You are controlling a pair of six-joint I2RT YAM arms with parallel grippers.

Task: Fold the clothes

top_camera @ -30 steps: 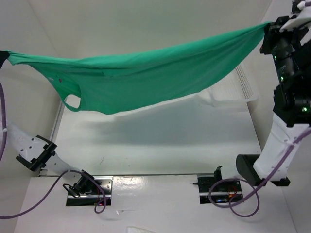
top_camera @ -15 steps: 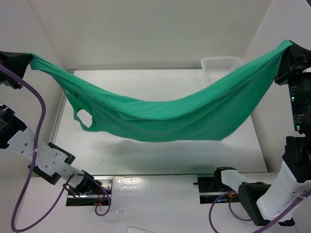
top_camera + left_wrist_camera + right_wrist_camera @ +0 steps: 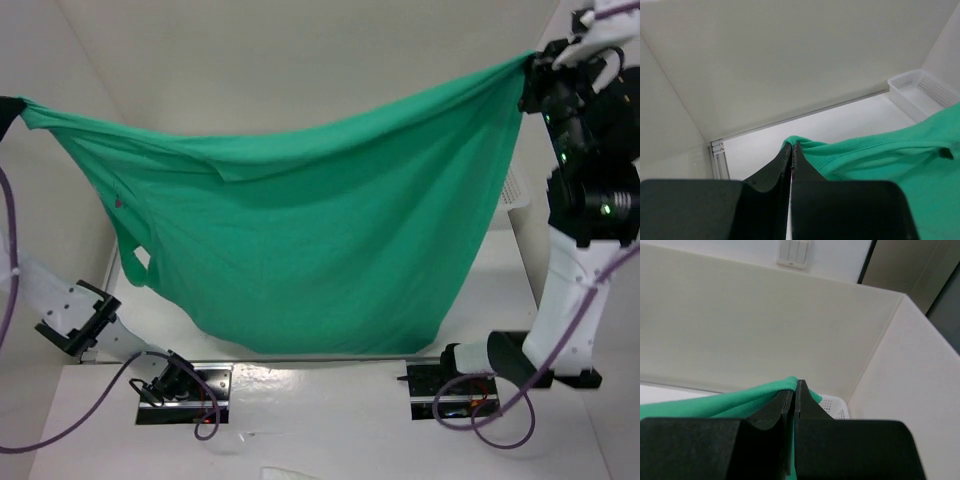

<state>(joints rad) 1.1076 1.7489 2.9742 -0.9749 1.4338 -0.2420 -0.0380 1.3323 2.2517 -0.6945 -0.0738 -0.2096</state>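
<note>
1. T-shirt, plain emerald green, thin and soft, hangs spread wide above the table
2. Left gripper and right gripper each pinch an upper corner, fingers closed on fabric
3. White mesh basket far right

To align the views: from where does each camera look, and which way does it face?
Top external: above and behind the robot, facing down at the hanging T-shirt; left arm and right arm show.
Left wrist: behind the left gripper, facing the back wall and basket; shut jaws show.
Right wrist: behind the right gripper, facing the back wall; shut jaws show.
Shared: all see the T-shirt.
</note>
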